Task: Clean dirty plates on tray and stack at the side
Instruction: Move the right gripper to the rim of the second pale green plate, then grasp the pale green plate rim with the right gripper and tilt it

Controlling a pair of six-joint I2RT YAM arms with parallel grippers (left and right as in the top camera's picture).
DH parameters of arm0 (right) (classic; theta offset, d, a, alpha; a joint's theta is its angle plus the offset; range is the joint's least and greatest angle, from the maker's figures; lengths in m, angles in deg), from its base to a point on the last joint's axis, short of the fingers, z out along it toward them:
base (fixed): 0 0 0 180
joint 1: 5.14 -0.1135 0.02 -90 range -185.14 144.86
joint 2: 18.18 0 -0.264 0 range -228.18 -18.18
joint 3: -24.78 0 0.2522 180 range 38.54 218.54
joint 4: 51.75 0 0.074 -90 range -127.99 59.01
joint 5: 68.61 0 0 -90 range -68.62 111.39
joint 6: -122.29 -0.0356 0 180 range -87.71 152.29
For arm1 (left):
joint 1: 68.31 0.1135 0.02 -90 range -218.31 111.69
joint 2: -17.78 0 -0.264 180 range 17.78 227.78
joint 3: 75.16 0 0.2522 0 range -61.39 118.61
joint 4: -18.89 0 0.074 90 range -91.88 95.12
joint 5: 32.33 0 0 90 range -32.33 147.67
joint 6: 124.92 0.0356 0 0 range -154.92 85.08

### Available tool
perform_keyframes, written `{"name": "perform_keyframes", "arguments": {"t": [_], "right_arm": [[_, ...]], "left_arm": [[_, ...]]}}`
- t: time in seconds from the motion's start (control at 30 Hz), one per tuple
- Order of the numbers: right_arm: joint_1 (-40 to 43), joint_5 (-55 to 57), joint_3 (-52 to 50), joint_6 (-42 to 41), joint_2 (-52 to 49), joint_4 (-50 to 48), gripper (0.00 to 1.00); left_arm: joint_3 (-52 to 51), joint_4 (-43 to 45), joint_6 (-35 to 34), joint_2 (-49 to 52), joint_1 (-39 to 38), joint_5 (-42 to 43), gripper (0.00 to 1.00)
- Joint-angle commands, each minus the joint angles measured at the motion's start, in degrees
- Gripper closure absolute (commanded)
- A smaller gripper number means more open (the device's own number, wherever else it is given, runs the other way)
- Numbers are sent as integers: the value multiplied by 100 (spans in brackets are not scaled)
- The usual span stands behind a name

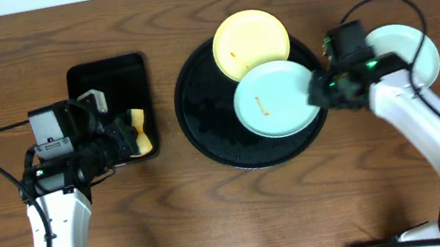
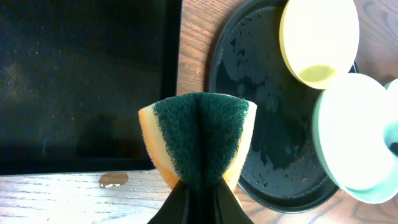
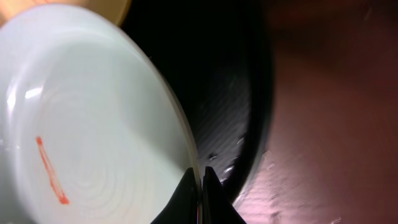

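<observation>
The round black tray (image 1: 210, 116) holds a pale yellow plate (image 1: 251, 41) at its far side. My right gripper (image 1: 320, 89) is shut on the right rim of a mint-blue plate (image 1: 275, 100) with an orange smear, held over the tray; the right wrist view shows the plate (image 3: 87, 124) and the jaws (image 3: 200, 177) pinching its edge. A second mint-blue plate (image 1: 407, 50) lies on the table at the right, partly under my right arm. My left gripper (image 1: 134, 139) is shut on a yellow sponge with a green scrub face (image 2: 199, 140), left of the tray (image 2: 273, 149).
A smaller rectangular black tray (image 1: 109, 84) lies under the left gripper, also in the left wrist view (image 2: 81, 81). A small brown smear (image 2: 113, 180) marks the wood near it. Cables trail from both arms.
</observation>
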Motion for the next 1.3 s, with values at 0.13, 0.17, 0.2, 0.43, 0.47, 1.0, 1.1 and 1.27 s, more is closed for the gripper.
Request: {"name": "perform_keyframes", "arguments": {"t": [0.13,0.17,0.2,0.43,0.47,1.0,1.1,1.27], "right_arm": [[-890,1257,-345,-1744,44,28,99],[-918,1373,-345,-1744,44,146,99],[-916,1523,-345,-1744,44,321,99],[-839,1934,-409,-1742,44,664,99],[-839,1950,-433,-1742,44,654,99],[-837,1941,-846,-446,52,275,85],[-791,1825,-702,-83,52,328,84],[-420,1051,-704,278,50,232,86]], "left_arm": [[164,-35,140,-31,24,-55,92],[164,-33,140,-31,24,-55,92],[164,-35,140,-31,24,-55,92],[164,-33,140,-31,24,-55,92],[164,-35,140,-31,24,-55,92],[164,-118,140,-31,24,-55,92],[164,-118,140,-31,24,-55,92],[164,-118,227,-31,24,-55,92]]}}
